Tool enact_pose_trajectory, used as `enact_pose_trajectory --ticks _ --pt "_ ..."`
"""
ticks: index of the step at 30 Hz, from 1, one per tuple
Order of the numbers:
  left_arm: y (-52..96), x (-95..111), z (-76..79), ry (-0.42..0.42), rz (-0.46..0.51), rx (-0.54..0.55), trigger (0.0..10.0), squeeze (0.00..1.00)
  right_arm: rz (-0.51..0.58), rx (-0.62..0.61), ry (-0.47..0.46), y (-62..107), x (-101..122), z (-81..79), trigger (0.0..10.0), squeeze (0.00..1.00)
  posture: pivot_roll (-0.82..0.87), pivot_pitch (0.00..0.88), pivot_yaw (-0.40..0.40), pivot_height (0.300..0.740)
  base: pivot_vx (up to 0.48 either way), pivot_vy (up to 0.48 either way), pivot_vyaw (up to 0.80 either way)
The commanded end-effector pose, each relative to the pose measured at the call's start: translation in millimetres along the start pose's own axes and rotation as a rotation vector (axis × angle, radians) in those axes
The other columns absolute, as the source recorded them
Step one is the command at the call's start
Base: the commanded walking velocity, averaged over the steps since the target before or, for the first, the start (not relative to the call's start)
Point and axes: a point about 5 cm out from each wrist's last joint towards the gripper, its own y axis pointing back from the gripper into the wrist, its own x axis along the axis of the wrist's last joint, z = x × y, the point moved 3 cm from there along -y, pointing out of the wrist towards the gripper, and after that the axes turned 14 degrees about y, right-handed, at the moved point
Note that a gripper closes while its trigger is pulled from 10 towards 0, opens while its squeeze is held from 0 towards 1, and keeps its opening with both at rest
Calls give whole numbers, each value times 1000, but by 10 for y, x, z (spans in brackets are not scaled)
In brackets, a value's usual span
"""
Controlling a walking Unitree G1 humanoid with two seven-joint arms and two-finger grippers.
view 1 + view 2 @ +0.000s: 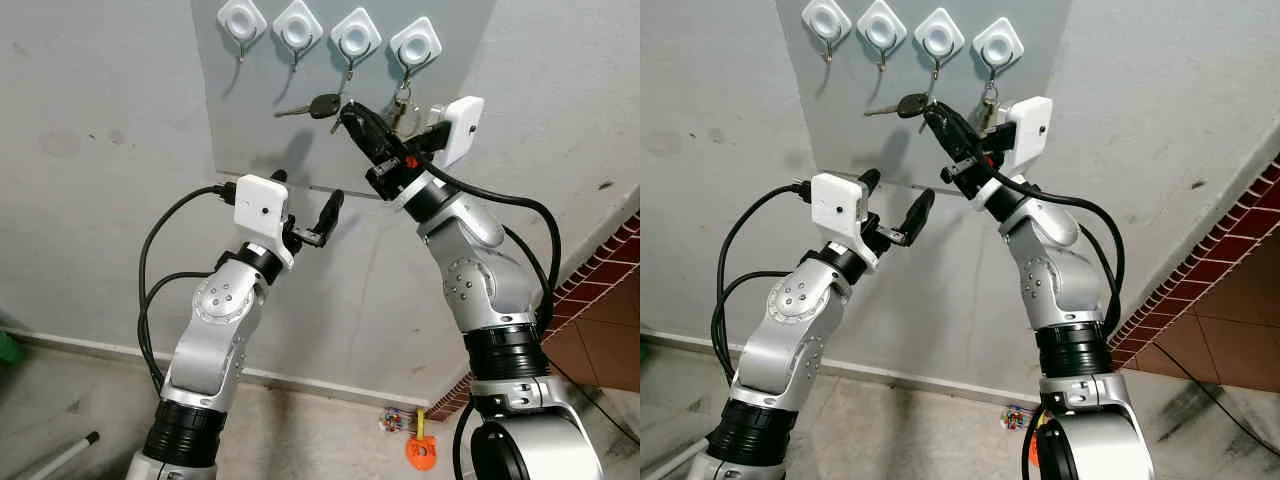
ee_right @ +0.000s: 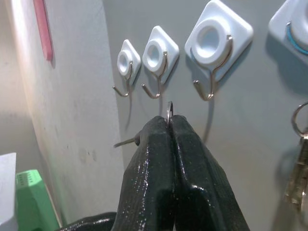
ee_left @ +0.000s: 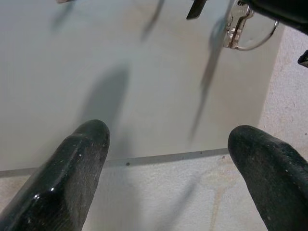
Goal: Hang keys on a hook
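Several white hooks (image 1: 355,35) sit in a row on a grey wall panel (image 1: 250,120). My right gripper (image 1: 349,113) is raised just below the third hook (image 2: 211,41), shut on a thin key ring (image 2: 169,109). From that ring a black-headed key (image 1: 322,105) sticks out sideways to the left. In the right wrist view the ring is slightly below the hook's tip, apart from it. Another key bunch (image 1: 400,105) hangs from the fourth hook (image 1: 415,42). Lower and further left, my left gripper (image 1: 308,195) is open and empty, facing the panel.
The panel's lower edge (image 3: 163,156) meets the plain plastered wall (image 1: 90,200). Red brick tiling (image 1: 600,270) rises at the right. On the floor lie an orange object (image 1: 423,450) and a white stick (image 1: 60,455). A green object (image 2: 29,197) stands low by the wall.
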Motion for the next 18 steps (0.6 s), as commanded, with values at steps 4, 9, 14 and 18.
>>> enact_pose_trajectory --ticks 4,9,14,18 --pt "-23 54 49 -4 14 -14 10000 0 53 12 -8 -74 175 43 10000 0 -12 95 -59 740 0 0 0" --pt "-28 68 60 -5 16 -19 10000 0 57 28 -22 -123 209 79 10000 0 -14 97 -56 740 0 0 0" --pt "-17 65 67 -6 14 -20 10000 0 57 32 -29 -148 225 105 10000 0 -7 101 -62 740 0 0 0" --pt "-8 60 67 -6 14 -18 10000 0 65 14 -76 -166 227 141 10000 0 -3 102 -65 740 0 0 0"
